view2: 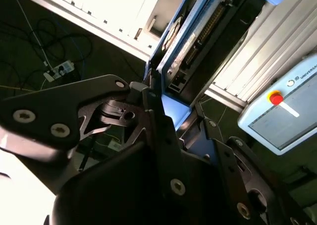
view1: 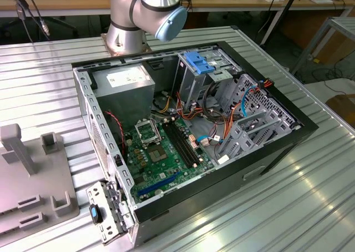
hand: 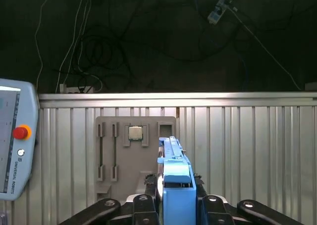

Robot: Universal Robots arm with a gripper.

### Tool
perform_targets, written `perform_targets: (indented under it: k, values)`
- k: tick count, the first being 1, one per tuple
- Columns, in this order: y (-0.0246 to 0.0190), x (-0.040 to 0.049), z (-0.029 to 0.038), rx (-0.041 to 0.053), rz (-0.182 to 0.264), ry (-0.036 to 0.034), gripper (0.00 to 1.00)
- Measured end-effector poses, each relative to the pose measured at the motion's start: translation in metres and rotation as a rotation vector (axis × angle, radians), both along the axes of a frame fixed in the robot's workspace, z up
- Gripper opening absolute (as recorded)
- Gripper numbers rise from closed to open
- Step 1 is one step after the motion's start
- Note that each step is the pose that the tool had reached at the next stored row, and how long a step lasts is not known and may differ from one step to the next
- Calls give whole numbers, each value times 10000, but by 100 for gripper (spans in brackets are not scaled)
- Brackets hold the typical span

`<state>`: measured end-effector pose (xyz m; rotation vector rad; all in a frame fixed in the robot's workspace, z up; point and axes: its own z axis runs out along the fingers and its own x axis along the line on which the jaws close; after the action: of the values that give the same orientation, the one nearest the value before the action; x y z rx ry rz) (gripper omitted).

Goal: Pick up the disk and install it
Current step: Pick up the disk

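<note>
1. The tool [hand: 174,197] was clamped on the disk [hand: 173,158], its blue rail between the fingers, the ribbed tabletop [hand: 247,150] beyond it.
2. In the exterior view, the open computer case [view1: 89,105] lay with the arm's base [view1: 125,35] at its eleven o'clock.

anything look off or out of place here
Nothing looks damaged or spilled. One thing stands out: in the exterior view a metal bracket hangs tilted outward from the corner of the open computer case nearest the camera. In the first wrist view the disk sits straight, edge-on, in the gripper.
</note>
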<state>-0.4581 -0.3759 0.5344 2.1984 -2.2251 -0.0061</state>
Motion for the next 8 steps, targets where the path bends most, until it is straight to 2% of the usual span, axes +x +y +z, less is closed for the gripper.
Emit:
perform_targets:
  k: [1,6,7,8]
  values:
    - [1,1,-1,1,-1,-2,37]
    - [0,176,-8,-3,0,1,37]
    - [0,229,-20,-2,0,-3,37]
    - [-3,242,-39,-2,-6,-19,37]
